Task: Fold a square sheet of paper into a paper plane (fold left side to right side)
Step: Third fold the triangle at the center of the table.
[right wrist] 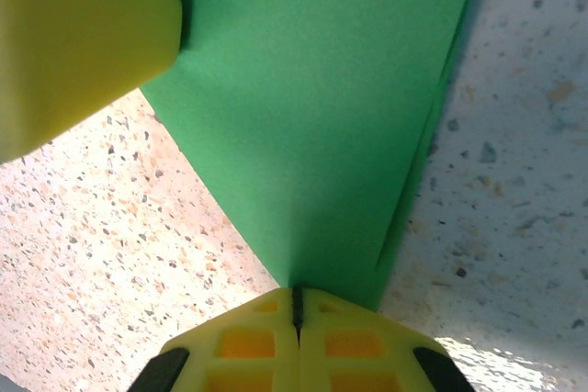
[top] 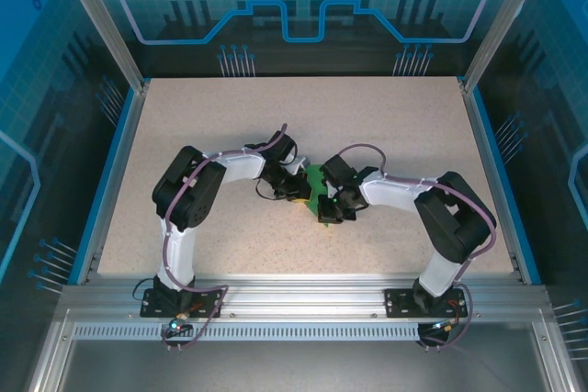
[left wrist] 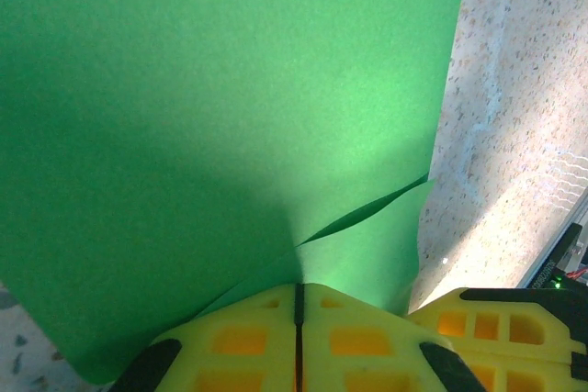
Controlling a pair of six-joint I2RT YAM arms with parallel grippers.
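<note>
Top view: your two arms bend inward and meet over the middle of the speckled beige worktop (top: 230, 117). Between their wrists is the square sheet of paper (top: 316, 184), bright green and small from this height, pinched from both sides. Whether it touches the worktop cannot be told.

Left wrist view: the left jaws are closed, their yellow pads meeting along a thin dark seam, and they grip the near edge of the green sheet (left wrist: 211, 117). The paper spreads away from them across most of the frame. Just above the seam a second layer lifts slightly, showing the sheet is folded. The yellow tip of the right jaws sits at the lower right, just beside the paper.

Right wrist view: the right jaws are closed too, pinching a narrow corner of the paper (right wrist: 322, 126), which widens away from them. Layered edges run along its right side. One yellow pad of the left jaws presses on the sheet at the upper left.
</note>
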